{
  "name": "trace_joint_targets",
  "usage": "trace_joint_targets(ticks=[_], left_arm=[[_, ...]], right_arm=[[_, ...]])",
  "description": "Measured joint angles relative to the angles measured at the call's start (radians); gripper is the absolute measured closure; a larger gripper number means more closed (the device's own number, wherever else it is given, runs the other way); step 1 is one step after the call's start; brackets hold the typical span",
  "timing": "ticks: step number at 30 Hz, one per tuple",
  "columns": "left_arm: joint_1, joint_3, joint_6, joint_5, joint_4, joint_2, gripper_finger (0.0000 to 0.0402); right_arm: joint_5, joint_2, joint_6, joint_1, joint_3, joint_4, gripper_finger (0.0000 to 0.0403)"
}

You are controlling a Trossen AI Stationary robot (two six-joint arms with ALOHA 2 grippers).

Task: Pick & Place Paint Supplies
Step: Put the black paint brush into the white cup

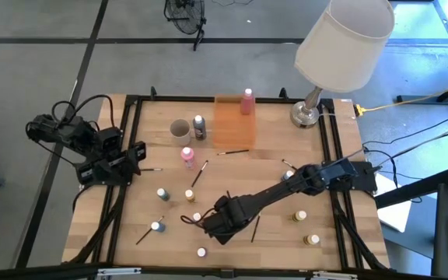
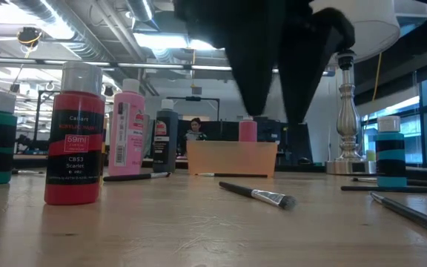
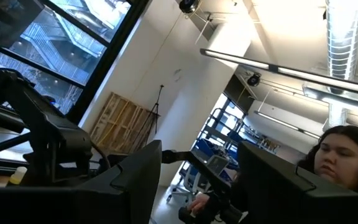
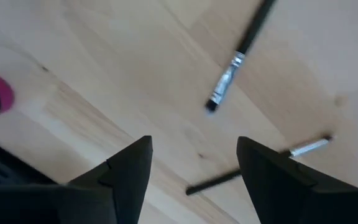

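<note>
My right gripper (image 1: 208,225) hangs open, pointing down, over the table's near middle, clear of the wood in the low view (image 2: 273,115). Below it a thin dark paintbrush (image 4: 229,175) lies flat, running under one finger; another paintbrush (image 4: 238,56) lies farther off. Small white-capped paint pots (image 1: 197,217) (image 1: 155,226) stand around the gripper. A pink squeeze bottle (image 1: 187,155) and a dark one (image 1: 199,128) stand upright toward the table's back left; a third pink bottle (image 1: 246,101) stands in the orange tray (image 1: 228,128). My left gripper (image 1: 138,155) waits open at the left edge, tipped upward (image 3: 197,149).
A grey cup (image 1: 180,130) stands beside the dark bottle. A lamp (image 1: 341,47) stands at the far right corner on its metal base (image 1: 306,115). More pots (image 1: 301,215) (image 1: 312,240) and brushes (image 1: 236,152) (image 1: 199,173) lie scattered. A person shows beyond the table.
</note>
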Motion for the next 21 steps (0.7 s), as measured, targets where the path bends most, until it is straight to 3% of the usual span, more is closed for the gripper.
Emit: trace_joint_targets(ticks=[21], left_arm=[[0.000,0.000,0.041,0.000,0.000,-0.002,0.0192]], right_arm=[[-0.007,0.000,0.003,-0.002,-0.093,0.075,0.0165]])
